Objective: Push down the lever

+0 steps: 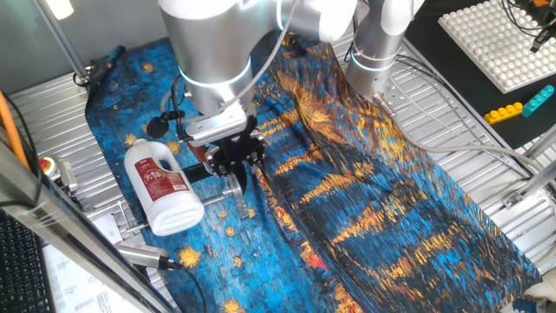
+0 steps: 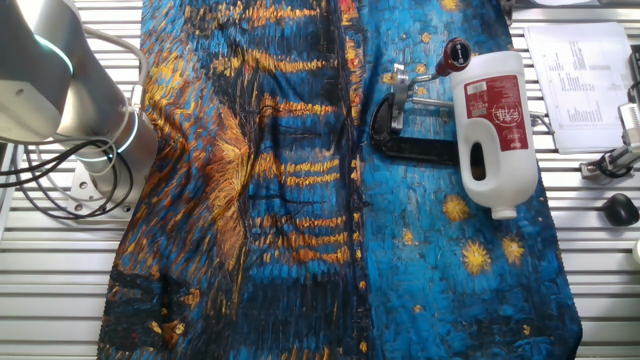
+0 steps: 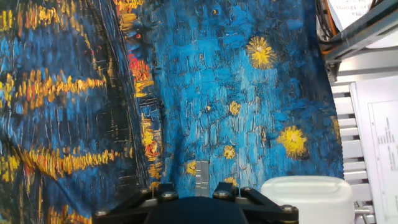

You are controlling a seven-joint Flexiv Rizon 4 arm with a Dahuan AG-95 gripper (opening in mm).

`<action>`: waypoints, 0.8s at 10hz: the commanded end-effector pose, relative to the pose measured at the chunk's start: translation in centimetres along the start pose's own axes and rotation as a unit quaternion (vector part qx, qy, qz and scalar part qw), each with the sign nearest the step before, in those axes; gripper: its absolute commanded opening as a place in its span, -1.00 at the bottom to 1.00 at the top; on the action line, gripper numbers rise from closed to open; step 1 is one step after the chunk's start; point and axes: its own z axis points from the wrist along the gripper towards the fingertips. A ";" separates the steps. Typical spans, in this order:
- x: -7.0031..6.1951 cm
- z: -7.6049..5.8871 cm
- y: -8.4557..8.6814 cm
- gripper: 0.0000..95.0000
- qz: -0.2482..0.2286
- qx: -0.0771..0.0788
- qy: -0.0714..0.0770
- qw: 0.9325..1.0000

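The lever (image 2: 432, 69) is a thin silver rod with a red cap (image 2: 456, 52), jointed to the top of a black C-shaped clamp (image 2: 392, 138) that lies on the blue painted cloth (image 2: 300, 200). A white bottle with a red label (image 2: 492, 125) lies right beside the clamp. In one fixed view my gripper (image 1: 239, 167) hangs over the clamp next to the bottle (image 1: 162, 186), fingers partly open and pointing down, holding nothing. The lever is partly hidden behind it there. The hand view shows my fingertips (image 3: 202, 177) above the clamp's grey metal bar, with the bottle (image 3: 308, 198) at the lower right. My gripper does not show in the other fixed view.
A white pegboard (image 1: 499, 39) and yellow and blue bricks (image 1: 519, 106) lie at the far right. A red button (image 1: 45, 165) sits at the left edge. Printed papers (image 2: 580, 80) and a black knob (image 2: 622, 208) lie past the bottle. The arm's base (image 2: 100, 140) stands beside the cloth.
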 end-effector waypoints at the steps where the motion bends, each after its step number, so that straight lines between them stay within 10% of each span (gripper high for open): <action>1: 0.9 0.4 -1.1 -0.20 -0.026 -0.003 0.006 1.000; 5: 1.7 0.8 -1.9 -0.20 -0.021 -0.024 0.037 0.999; 6: 2.0 1.0 -2.3 -0.60 -0.028 -0.026 0.040 0.998; 7: 2.7 1.4 -2.8 -0.20 -0.044 -0.028 0.048 0.997; 8: 3.3 1.7 -3.2 -0.20 -0.048 -0.029 0.049 0.997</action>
